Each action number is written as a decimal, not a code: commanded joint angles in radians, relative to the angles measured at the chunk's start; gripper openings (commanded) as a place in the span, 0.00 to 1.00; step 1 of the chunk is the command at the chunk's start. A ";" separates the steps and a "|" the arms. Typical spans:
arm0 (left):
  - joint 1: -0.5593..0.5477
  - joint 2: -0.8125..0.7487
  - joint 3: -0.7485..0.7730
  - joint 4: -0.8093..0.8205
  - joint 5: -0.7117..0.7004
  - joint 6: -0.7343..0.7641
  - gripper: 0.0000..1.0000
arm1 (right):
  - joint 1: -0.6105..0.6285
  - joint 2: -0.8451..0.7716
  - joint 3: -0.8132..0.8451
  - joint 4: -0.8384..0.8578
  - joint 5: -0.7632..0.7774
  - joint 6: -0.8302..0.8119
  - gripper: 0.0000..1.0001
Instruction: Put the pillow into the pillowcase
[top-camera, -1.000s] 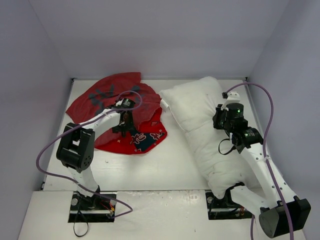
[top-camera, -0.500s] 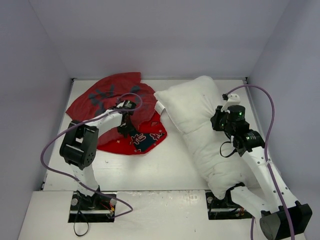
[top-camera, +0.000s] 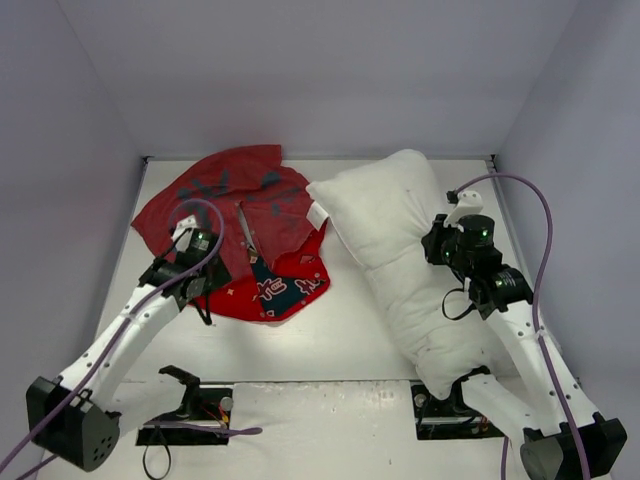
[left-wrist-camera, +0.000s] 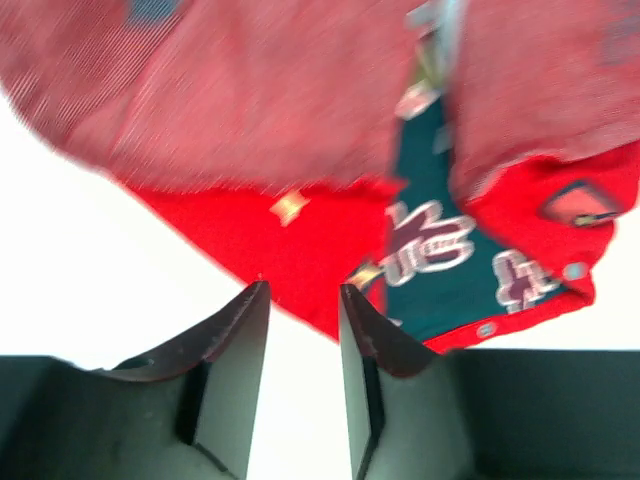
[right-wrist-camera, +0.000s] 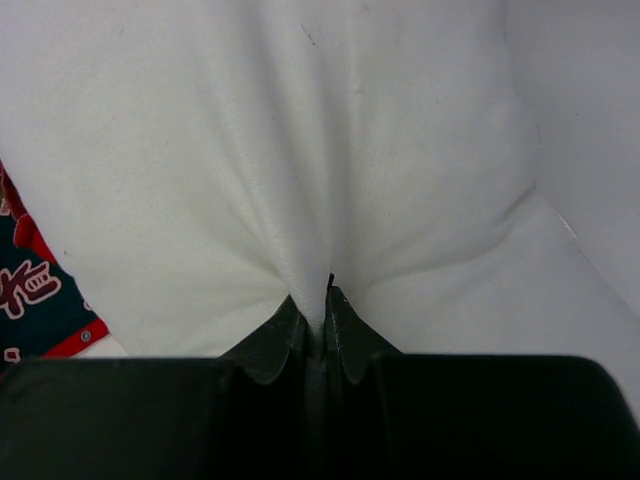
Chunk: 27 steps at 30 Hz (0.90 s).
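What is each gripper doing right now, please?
Left gripper: open, holding nothing.
Right gripper: closed on a fold of the pillow.

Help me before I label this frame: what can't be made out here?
1. Opening of the pillowcase: in the top external view the cloth is crumpled and folded over itself, and in the left wrist view motion blur smears it.
2. Near end of the pillow: in the top external view the right arm partly covers it.
3. How much fabric the right gripper pinches: in the right wrist view its own fingers hide it.
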 joint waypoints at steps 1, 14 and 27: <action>0.007 -0.051 -0.070 -0.123 -0.035 -0.143 0.31 | -0.005 -0.033 -0.007 0.026 -0.014 0.002 0.00; -0.111 0.254 0.110 0.231 0.144 -0.014 0.46 | -0.007 -0.021 -0.010 0.026 -0.021 0.014 0.00; -0.125 0.567 0.229 0.393 0.245 0.132 0.46 | -0.031 0.016 -0.007 0.024 0.026 0.011 0.00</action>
